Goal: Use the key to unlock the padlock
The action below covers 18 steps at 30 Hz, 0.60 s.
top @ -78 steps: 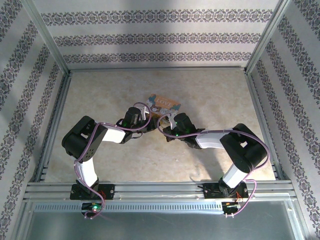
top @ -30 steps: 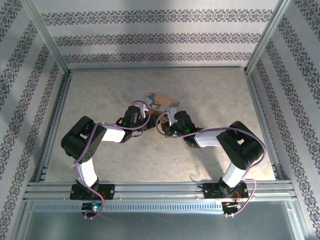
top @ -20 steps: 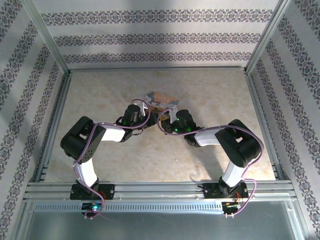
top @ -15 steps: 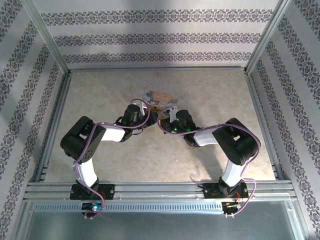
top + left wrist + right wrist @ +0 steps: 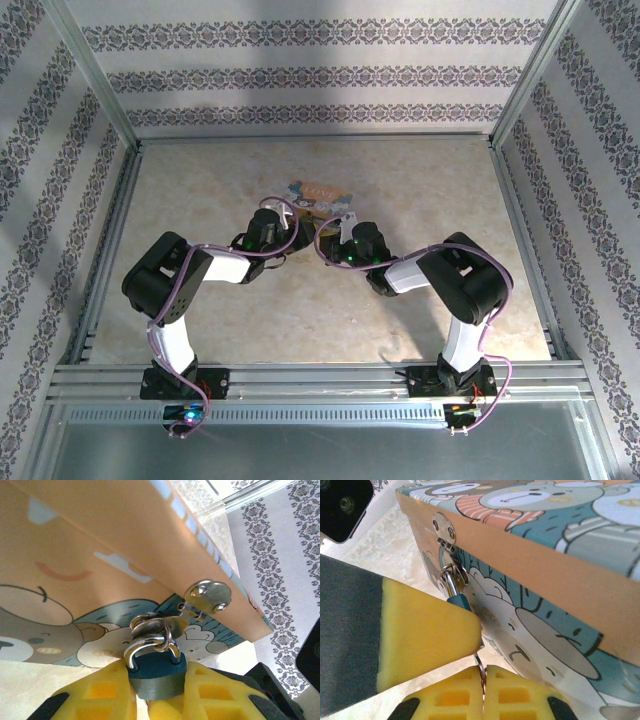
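The padlock (image 5: 158, 674) is a small teal body with a silver shackle (image 5: 149, 644), hanging from the hasp (image 5: 207, 596) of an orange and teal cartoon "LOVE" box (image 5: 320, 192). My left gripper (image 5: 158, 692) is shut on the padlock's body, a yellow pad on each side. In the right wrist view a corner of the padlock (image 5: 456, 600) shows above the left gripper's yellow finger (image 5: 425, 630). My right gripper (image 5: 484, 687) is shut on the thin silvery key (image 5: 480, 666), which points up toward the padlock's underside. The key's tip is hidden behind the left finger.
The box stands mid-table, just beyond both grippers, which meet at its near side: left gripper (image 5: 288, 214), right gripper (image 5: 338, 224). Aluminium frame rails (image 5: 320, 378) and patterned walls border the beige table (image 5: 200, 180).
The box has slid a little farther away and to the left with both grippers following it. The right arm's elbow has swung leftward.
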Tool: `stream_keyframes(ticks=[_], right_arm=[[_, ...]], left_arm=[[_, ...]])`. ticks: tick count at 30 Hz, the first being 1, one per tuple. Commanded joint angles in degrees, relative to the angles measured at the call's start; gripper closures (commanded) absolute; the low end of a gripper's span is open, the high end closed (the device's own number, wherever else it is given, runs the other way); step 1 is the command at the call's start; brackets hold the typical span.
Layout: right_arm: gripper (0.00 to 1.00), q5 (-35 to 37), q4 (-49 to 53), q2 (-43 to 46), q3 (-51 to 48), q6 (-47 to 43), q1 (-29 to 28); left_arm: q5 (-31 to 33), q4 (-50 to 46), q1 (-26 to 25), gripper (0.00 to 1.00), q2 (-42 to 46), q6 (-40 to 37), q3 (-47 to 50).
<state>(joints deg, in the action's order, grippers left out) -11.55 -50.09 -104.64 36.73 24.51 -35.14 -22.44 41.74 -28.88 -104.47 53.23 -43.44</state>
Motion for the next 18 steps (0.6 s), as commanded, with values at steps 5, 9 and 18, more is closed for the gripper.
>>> stream_keyframes(ticks=[5,9,18], right_arm=[[1.0,0.1,-11.0,-2.5,-1.0,-0.3,-1.3],[1.0,0.6,-11.3,-4.0,-2.2,0.1,-1.4],[1.0,1.1,-13.8,-7.8,-4.2,2.7,-1.6]], left_arm=[[-9.0,4.1,-2.7,0.77,-2.4,1.3,0.2],[-8.6,4.6,-2.7,0.74,-3.1,1.4,0.5],[-7.1,4.0,-2.3,0.62,-1.4,0.9,2.1]])
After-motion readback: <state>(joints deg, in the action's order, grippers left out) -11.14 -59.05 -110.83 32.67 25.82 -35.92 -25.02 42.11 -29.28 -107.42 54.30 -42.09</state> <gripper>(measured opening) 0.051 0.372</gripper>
